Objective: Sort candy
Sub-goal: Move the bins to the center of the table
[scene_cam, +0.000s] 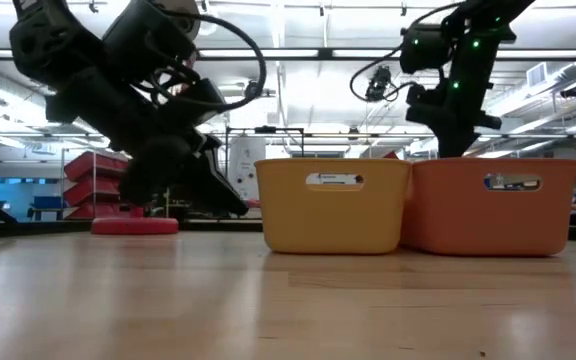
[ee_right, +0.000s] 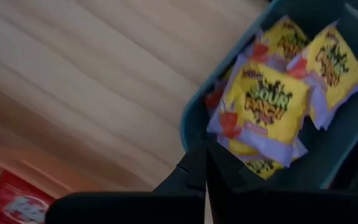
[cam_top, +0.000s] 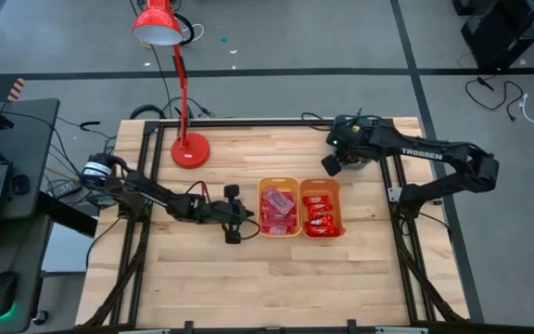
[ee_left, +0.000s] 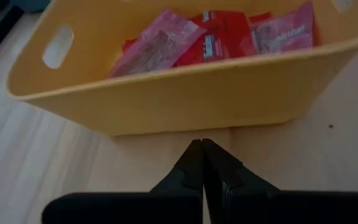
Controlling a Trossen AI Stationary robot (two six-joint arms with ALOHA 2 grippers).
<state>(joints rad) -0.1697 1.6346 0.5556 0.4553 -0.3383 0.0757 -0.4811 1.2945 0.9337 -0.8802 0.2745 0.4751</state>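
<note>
- We see no candy loose on the bench (cam_top: 276, 278); every piece in view already lies in a tray, so we judge the sorting to be at or near its end.
- The left claw (cam_top: 233, 215) sits low over the bench just beside the yellow-orange tray (cam_top: 278, 207), on that tray's left. Its fingers are pressed together and hold nothing. In the left wrist view the closed tips point straight at the tray's near wall, so the candy lies directly ahead of them, over the rim.
- That tray holds pinkish-purple packets (ee_left: 156, 42) mixed with red wrappers (ee_left: 219, 38), lying flat and overlapping.
- The orange tray (cam_top: 322, 208) touches the first on its right and holds red-wrapped candies (cam_top: 319, 215).
- The right claw (cam_top: 333, 163) hangs above the back right of the bench, well apart from both orange trays. Its fingers are together and empty too.
- The right wrist view shows a dark teal tray (ee_right: 194, 118) right under that claw, holding yellow Sour Patch packets (ee_right: 269, 102) stacked loosely, their long sides slanting across the tray.
- If any piece needs moving, we judge the left arm nearer to the pink and red candy, the right arm to the yellow.
</note>
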